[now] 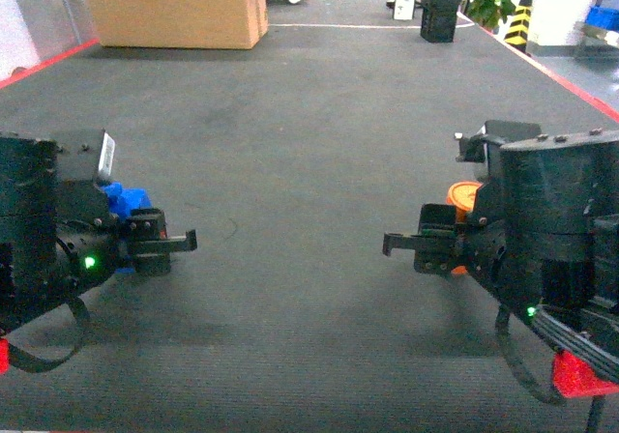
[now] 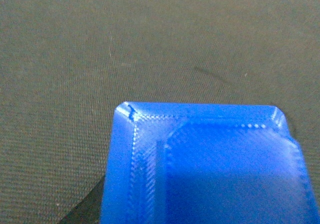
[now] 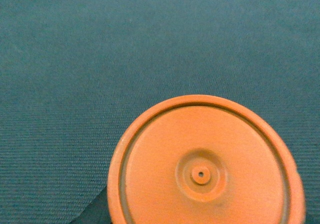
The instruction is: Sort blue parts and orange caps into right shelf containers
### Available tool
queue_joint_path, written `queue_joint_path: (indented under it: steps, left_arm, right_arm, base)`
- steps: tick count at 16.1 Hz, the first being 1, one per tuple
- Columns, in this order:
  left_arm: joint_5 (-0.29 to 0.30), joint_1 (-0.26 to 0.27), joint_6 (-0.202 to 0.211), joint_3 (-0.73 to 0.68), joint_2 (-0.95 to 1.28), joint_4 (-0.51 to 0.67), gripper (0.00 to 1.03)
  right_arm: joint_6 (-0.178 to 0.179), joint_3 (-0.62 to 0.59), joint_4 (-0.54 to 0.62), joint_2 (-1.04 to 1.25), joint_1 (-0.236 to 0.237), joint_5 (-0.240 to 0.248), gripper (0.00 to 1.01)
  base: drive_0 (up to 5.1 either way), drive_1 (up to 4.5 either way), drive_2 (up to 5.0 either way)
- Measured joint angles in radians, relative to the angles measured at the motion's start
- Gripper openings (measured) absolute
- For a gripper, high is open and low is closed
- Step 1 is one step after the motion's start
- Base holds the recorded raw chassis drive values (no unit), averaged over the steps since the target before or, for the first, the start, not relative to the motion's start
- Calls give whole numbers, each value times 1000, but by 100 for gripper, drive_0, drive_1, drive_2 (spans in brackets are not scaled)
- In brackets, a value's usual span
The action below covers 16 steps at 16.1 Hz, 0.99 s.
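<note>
we hold a blue part clamped in our left gripper above the dark floor, our right gripper clamps an orange cap, cardboard box far ahead

Dim even indoor light, soft shadows under both arms, grainy head view, wrist close-ups slightly soft

The blue part looks like bright plastic with a faintly ridged, layered grain along its bevelled edges and a dull sheen. The orange cap is smooth matt plastic with moulded concentric rings around a tiny centre hole. Beneath both, the floor is dark grey, finely woven and matt. Beyond it stands a plain brown cardboard box.
</note>
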Motion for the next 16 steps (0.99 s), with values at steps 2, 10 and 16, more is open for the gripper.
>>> queue_joint_path:
  steps: [2,10,16]
  left_arm:
    - [42,0,8,-57,-132,20,44]
    - [103,100,151,-402,-1518,-671,43]
    - [155,176,142,-470,-1569,-670,43]
  right_arm:
    - [-51,-94,20,-158,-26,-35,45]
    - [-225,-476,-697,-1571,-297,-246,45]
    - [-230,-534,-684,-1617,-369,-299,45]
  base:
    - [0,0,0]
    - [0,0,0]
    - [0,0,0]
